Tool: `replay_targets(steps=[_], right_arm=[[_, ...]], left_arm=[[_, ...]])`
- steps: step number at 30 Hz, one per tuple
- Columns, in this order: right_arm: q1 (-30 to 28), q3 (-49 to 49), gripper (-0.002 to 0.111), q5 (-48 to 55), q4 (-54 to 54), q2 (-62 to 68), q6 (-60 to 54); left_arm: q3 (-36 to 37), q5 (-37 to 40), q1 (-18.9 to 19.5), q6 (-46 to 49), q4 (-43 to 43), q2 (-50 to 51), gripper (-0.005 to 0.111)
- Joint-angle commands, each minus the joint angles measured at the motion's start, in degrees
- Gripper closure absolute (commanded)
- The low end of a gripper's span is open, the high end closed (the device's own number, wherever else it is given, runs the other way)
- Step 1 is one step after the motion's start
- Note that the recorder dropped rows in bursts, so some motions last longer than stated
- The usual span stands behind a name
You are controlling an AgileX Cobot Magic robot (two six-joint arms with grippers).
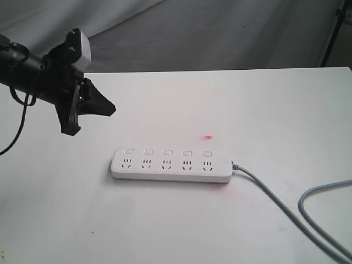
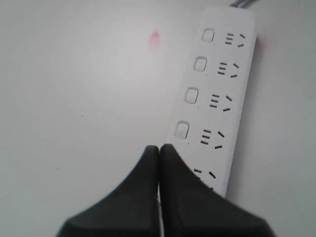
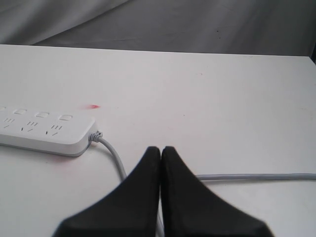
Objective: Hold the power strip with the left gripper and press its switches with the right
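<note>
far left, above the white table [image 1: 258,104]: slim black arm [image 1: 22,69] with thin black wires, carrying a small white-grey block [image 1: 82,47] and the black two-finger left gripper [image 2: 159,149]. the left wrist view shows its two fingers pressed together tip to tip, clenched with nothing between them. in the exterior view it hangs clear of the table, left of and farther back than the strip, not touching it. centre, toward the near side: the long flat white plastic power strip [image 1: 170,166] with rounded ends lies flat on the table, long axis running left to right, five sockets facing up. its switches [image 1: 168,152], five small square white buttons, sit in a row along the far edge, one behind each socket; none is touched. a small red spot [image 1: 208,137] shows on the table just beyond the rightmost button. a faint pink tint also shows at the strip's near right corner. right: a grey round cable [image 1: 275,201] leaves the strip's right end, runs toward the near right and loops back in from the right edge. the black right gripper [image 3: 160,149] appears only in the right wrist view: fingers closed against each other, empty, hovering to the right of the strip's cable end, with the cable lying on the table past the fingertips. backdrop: crumpled grey cloth [image 1: 220,33] beyond the far table edge.
</note>
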Motion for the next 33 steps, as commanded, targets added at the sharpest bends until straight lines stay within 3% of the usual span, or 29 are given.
replay_targets(steps=[1, 15, 33], right_arm=[[-0.35, 0.23, 0.108, -0.8, 0.04, -0.34, -0.11], [-0.35, 0.23, 0.108, -0.8, 0.04, -0.34, -0.11], [-0.35, 0.23, 0.108, -0.8, 0.04, -0.34, -0.11]], left_arm=[[-0.1, 0.41, -0.2, -8.22, -0.01, -5.17, 0.107], [-0.1, 0.83, -0.2, -46.25, -0.5, -17.9, 0.107], [-0.1, 0.19, -0.2, -47.04, -0.4, -21.75, 0.107]])
